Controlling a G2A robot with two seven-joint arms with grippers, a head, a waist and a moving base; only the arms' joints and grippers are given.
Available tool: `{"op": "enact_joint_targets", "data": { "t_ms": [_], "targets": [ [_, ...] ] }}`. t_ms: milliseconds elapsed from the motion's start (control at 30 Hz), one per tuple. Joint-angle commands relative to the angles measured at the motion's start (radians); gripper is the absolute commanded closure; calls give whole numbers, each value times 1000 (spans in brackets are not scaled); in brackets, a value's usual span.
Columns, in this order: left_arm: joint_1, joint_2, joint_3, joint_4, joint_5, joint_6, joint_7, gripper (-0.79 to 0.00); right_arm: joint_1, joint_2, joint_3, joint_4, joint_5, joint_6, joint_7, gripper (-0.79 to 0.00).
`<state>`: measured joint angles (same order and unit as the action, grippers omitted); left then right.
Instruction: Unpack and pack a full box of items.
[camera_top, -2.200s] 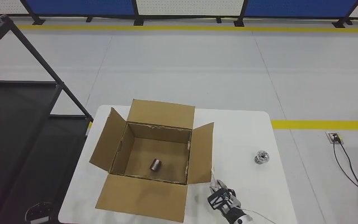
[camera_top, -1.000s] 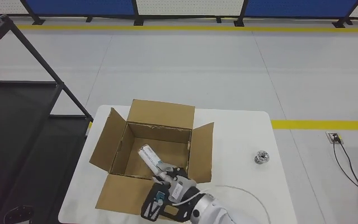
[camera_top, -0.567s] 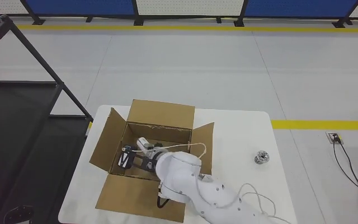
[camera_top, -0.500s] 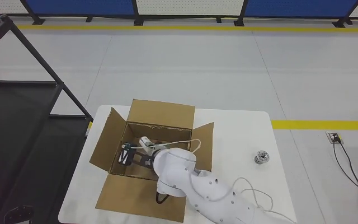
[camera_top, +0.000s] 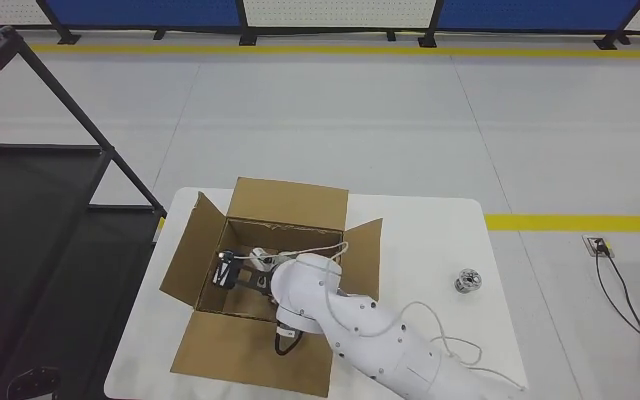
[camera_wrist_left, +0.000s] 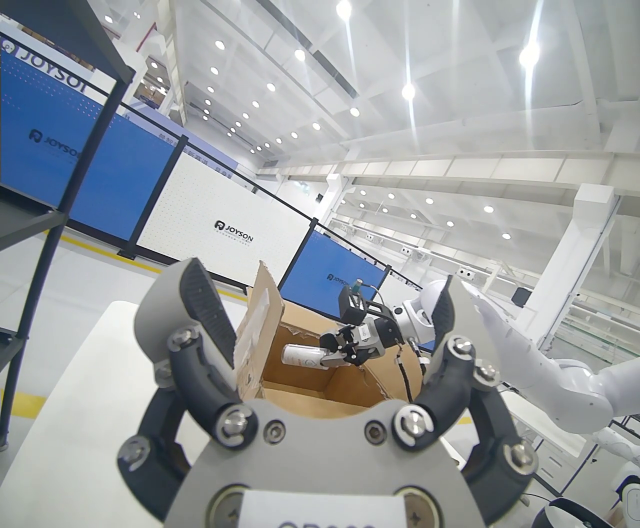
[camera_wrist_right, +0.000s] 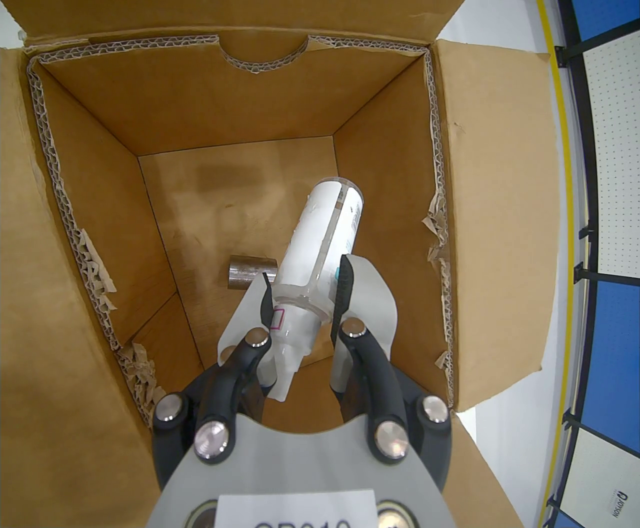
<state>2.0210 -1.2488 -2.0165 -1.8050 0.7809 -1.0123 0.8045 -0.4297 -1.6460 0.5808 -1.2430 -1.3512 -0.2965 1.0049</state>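
Observation:
An open cardboard box (camera_top: 290, 205) stands on the white table (camera_top: 430, 230), flaps spread. My right gripper (camera_wrist_right: 304, 277) hangs over the box's inside, shut on the neck end of a white bottle (camera_wrist_right: 325, 240) that points down into the box. On the box floor lies a small dark metal cylinder (camera_wrist_right: 245, 272), just beside the bottle. The left wrist view shows the right gripper (camera_wrist_left: 332, 350) and the bottle (camera_wrist_left: 300, 356) at rim height above the box (camera_wrist_left: 310, 325). My left gripper (camera_wrist_left: 320, 280) is open with nothing in it, low beside the table and tilted up toward the box.
A small shiny spool-like item (camera_top: 466, 280) lies on the table to the right of the box. A black metal rack (camera_top: 90, 170) stands off the table's left side. Torn corrugated edges line the box walls (camera_wrist_right: 90, 175).
The right arm swung from the table's front right edge to over the box, carrying the white bottle. In the last half second it shifted slightly farther into the box.

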Motion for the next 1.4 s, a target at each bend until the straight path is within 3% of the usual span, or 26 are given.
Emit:
{"op": "enact_joint_targets", "data": {
  "t_ms": [0, 200, 433, 533, 900, 1300, 1333, 1367],
  "targets": [
    [0, 0, 0, 0, 0, 0, 0, -785, -8, 2, 18, 13, 18, -19, -15, 0],
    [0, 0, 0, 0, 0, 0, 0, -785, 51, -21, 44, 77, 88, 11, 165, 0],
    [0, 0, 0, 0, 0, 0, 0, -785, 159, -54, 64, 210, 266, -78, 394, 0],
    [0, 0, 0, 0, 0, 0, 0, -785, 201, -75, 50, 283, 357, -72, 447, 0],
    [0, 0, 0, 0, 0, 0, 0, -785, 337, -170, -138, 607, 562, -70, 449, 0],
    [0, 0, 0, 0, 0, 0, 0, -785, 376, -266, -181, 869, 600, -131, 346, 0],
    [0, 0, 0, 0, 0, 0, 0, -785, 379, -272, -181, 882, 602, -134, 338, -71],
    [0, 0, 0, 0, 0, 0, 0, -785, 382, -277, -182, 895, 601, -139, 332, -194]
  ]
}}
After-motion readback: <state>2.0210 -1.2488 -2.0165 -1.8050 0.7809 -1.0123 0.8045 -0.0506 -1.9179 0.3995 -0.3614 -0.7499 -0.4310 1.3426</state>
